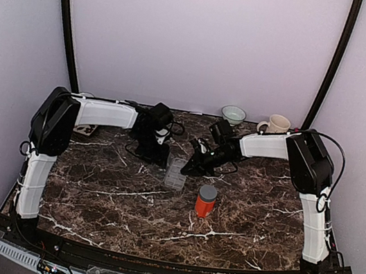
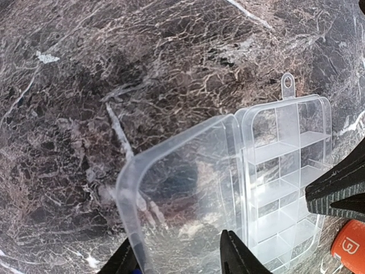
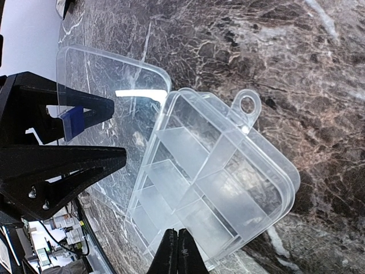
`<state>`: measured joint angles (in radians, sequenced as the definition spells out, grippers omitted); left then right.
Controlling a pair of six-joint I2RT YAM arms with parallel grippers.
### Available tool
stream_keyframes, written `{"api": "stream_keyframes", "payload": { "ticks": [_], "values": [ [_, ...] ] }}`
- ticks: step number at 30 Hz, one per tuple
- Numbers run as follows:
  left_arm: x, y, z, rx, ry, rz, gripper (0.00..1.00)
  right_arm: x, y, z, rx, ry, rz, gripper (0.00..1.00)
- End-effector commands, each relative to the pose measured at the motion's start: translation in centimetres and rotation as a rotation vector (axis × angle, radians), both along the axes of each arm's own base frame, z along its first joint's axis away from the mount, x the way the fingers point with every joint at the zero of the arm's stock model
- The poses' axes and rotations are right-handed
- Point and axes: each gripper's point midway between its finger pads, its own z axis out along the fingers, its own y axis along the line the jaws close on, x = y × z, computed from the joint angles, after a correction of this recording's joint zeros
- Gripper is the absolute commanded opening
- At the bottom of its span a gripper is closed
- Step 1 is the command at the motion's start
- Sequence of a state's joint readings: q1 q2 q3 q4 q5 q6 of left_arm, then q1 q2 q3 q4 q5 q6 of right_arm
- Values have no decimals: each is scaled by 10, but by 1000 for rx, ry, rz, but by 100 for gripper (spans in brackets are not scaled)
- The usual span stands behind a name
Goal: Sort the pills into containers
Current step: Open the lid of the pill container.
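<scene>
The left pincer (image 2: 178, 240) has its two fingers standing apart, one at each face of the clear lid (image 2: 182, 177), which rises tilted between them. Whether they press on the lid cannot be told. The lid is swung open on its hinge, and the organiser box (image 2: 285, 188) lies flat on the marble table (image 1: 122, 204) just to the right of this pincer. Its rows of little compartments face up and its hanging tab (image 2: 288, 83) points away from the fingertips. The right pincer (image 3: 177, 242) has its fingers pressed together with nothing between them. Their joined tips sit at the near long rim of the box, and the compartments stretch away ahead of them. Whether the tips touch the plastic is not clear. An orange bottle (image 1: 206, 201) with a grey cap stands upright close to the right pincer, towards the arm bases. A bowl (image 1: 233, 114) and a mug (image 1: 276, 124) sit well beyond both pincers at the far edge of the table.
</scene>
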<state>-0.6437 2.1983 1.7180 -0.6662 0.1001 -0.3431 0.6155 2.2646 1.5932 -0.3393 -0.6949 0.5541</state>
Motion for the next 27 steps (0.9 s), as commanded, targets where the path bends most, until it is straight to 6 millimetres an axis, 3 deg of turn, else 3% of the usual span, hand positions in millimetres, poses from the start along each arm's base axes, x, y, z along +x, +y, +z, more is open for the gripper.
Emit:
{"api": "stream_keyframes", "payload": {
  "ticks": [1,10,17,27],
  "values": [
    [-7,24,2,81,-12,37,48,-4,-13,-16,-94,13,-13,0],
    [-3,43,5,163,-53,72,50,-3,-14,-16,-111,8,-12,0],
    [0,51,9,203,-81,93,67,-2,-14,-16,-113,8,-16,0],
    [4,52,15,214,-103,95,68,-3,-15,-17,-117,10,-16,0]
  ]
}}
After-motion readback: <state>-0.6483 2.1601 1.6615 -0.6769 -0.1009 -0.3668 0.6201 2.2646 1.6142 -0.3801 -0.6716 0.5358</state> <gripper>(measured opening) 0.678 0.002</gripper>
